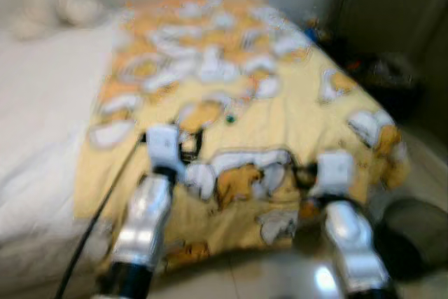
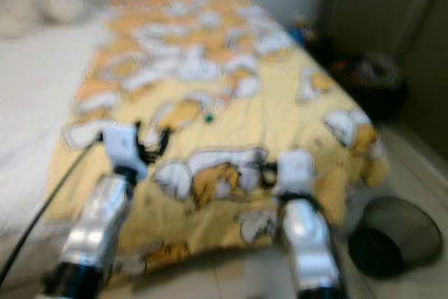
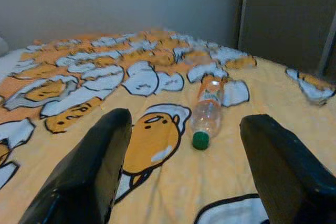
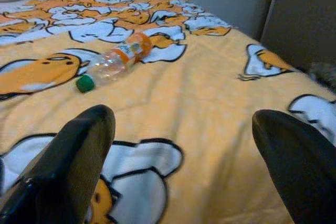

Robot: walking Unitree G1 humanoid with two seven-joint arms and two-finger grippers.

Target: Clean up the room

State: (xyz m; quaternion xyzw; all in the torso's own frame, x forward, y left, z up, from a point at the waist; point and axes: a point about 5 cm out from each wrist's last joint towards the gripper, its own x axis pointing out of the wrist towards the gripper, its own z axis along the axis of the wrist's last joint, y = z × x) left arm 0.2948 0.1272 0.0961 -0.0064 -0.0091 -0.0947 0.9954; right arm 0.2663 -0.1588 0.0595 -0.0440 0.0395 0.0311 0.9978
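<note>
Over the foot of the bed (image 1: 42, 173), in the blurred left eye view, both silver arms reach forward side by side above the yellow cartoon-print blanket (image 1: 294, 113). The left gripper (image 1: 187, 143) and the right gripper (image 1: 302, 173) hover at the blanket's near end, and a small green spot, the bottle's cap (image 1: 229, 118), lies further up the bed, beyond the left gripper. A black cable (image 1: 105, 204) trails along the left arm.

In the right eye view, a dark mesh wastebasket (image 2: 395, 236) stands on the floor beside the bed's corner, to the right of the right arm.

In the left wrist view, the left gripper's two black fingers (image 3: 100, 166) are spread wide and hold nothing. A clear plastic bottle (image 3: 207, 111) with an orange label lies on its side ahead between them, its green cap pointing toward the camera.

In the right wrist view, the right gripper's fingers (image 4: 79, 156) are likewise parted wide and empty, low over the blanket, with the bottle lying ahead beyond one finger.
</note>
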